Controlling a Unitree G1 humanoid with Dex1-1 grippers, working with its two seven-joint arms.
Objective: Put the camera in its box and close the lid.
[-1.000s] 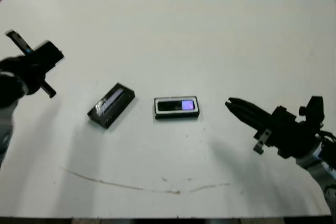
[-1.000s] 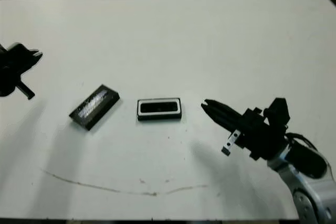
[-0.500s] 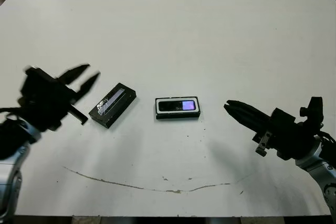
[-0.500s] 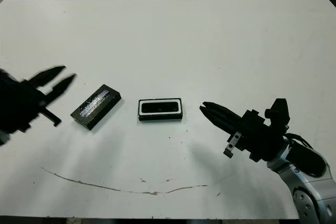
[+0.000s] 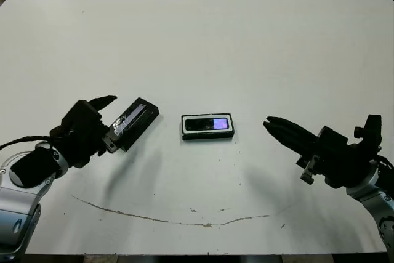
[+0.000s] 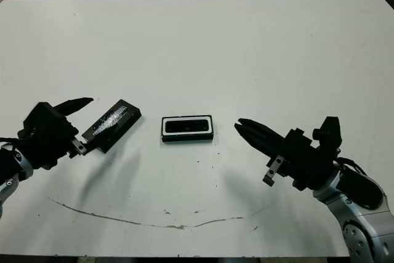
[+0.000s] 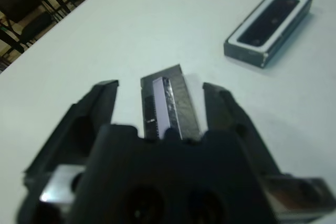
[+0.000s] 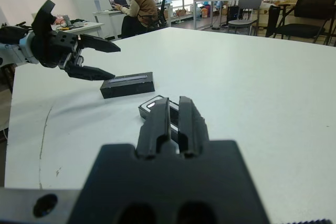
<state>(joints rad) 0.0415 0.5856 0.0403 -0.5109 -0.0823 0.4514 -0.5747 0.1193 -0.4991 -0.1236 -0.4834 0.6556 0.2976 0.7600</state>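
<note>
Left eye view: I see my left gripper (image 5: pixel 111 121) spread wide at the near end of the flat black lid with its silvery strip (image 5: pixel 133 121). The slim black camera with a bluish-purple patch (image 5: pixel 208 124) lies inside the white-lined black box (image 5: pixel 207 133) mid-table. My right gripper (image 5: pixel 271 124), fingers pressed together, hovers right of the box, apart from it.

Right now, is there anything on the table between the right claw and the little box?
No. In the left eye view, only bare white table lies between the right claw and the box, which holds the camera.
</note>
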